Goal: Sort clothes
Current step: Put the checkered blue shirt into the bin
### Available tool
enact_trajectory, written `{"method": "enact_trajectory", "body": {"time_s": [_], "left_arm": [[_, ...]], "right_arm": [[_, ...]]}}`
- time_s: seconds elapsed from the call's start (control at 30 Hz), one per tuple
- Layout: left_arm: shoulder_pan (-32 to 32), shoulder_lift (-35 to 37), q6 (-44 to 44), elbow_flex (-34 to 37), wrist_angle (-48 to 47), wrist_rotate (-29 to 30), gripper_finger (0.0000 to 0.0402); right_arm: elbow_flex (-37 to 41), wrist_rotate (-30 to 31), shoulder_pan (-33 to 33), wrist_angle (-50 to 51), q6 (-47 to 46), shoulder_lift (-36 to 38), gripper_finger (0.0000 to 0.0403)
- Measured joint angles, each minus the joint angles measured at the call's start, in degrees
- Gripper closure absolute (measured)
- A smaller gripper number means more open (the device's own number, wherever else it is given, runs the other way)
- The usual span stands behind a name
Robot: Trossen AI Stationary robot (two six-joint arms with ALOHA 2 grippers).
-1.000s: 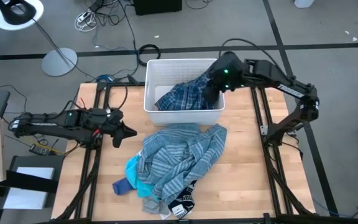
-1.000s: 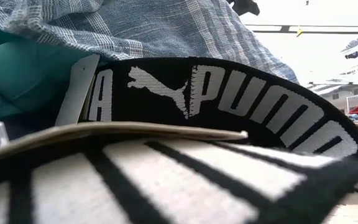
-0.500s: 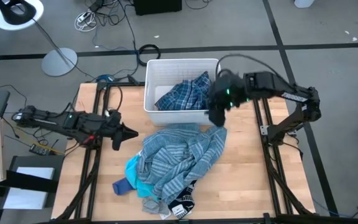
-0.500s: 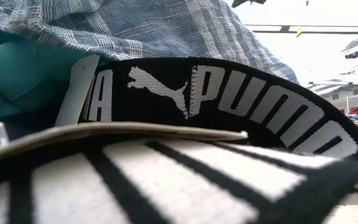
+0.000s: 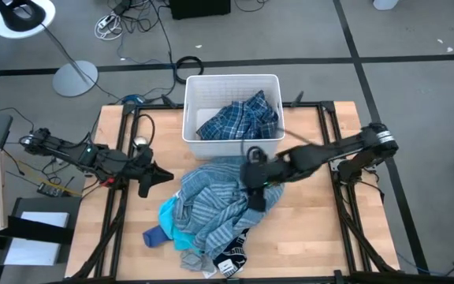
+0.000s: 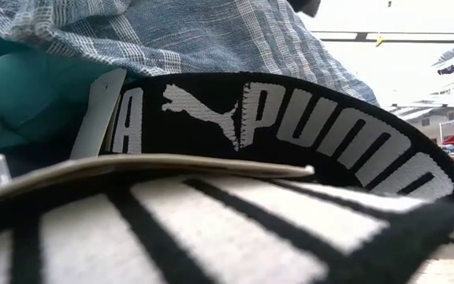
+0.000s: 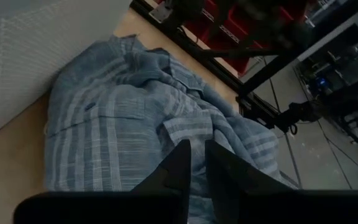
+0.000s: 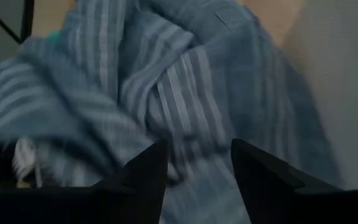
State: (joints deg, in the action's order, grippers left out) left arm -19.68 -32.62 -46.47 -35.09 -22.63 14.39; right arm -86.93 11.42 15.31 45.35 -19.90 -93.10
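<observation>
The navy plaid shirt (image 5: 240, 118) lies in the white bin (image 5: 191, 87) at the table's far edge. The blue-grey striped shirt (image 5: 215, 197) lies crumpled mid-table on top of the turquoise top (image 5: 173, 223). The blue sock (image 5: 154, 235) and a dark piece with white lettering (image 5: 231, 256) (image 6: 290, 118) lie at the near edge. My right gripper (image 5: 254, 195) (image 8: 197, 168) is open, just over the striped shirt's right part (image 8: 166, 93). My left gripper (image 5: 162, 173) (image 7: 197, 168) is shut and empty, left of the pile.
Bare wood shows on the table's left (image 5: 132, 213) and right (image 5: 321, 213) of the pile. Black frame rails (image 5: 333, 197) run along both sides. In the low view the dark lettered piece and the striped shirt (image 6: 211, 31) fill the picture.
My right gripper has left the bin and the plaid shirt there, and has swung toward the near edge and leftward, down over the striped shirt. The plaid shirt stays in the bin.
</observation>
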Motion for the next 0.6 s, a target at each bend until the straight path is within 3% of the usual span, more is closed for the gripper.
{"method": "enact_trajectory", "body": {"time_s": [0.17,0.43,0.5,0.6], "left_arm": [[0.00,0.55,2.43,0.00,-0.68,-2.19,0.0349],[0.02,4.83,2.67,0.00,-8.28,-5.07,0.0349],[0.02,6.05,2.69,0.00,-9.44,-5.53,0.0349],[0.02,7.43,2.72,0.00,-10.74,-6.14,0.0349]], "right_arm": [[3.78,-0.60,-1.39,-12.36,0.48,-6.66,0.0225],[4.12,-5.76,-3.05,-18.49,-0.96,-19.90,0.0229],[3.20,-6.92,-3.42,-18.60,-4.75,-21.87,0.0256],[1.84,-8.11,-3.94,-17.89,-7.50,-22.28,0.0351]]}}
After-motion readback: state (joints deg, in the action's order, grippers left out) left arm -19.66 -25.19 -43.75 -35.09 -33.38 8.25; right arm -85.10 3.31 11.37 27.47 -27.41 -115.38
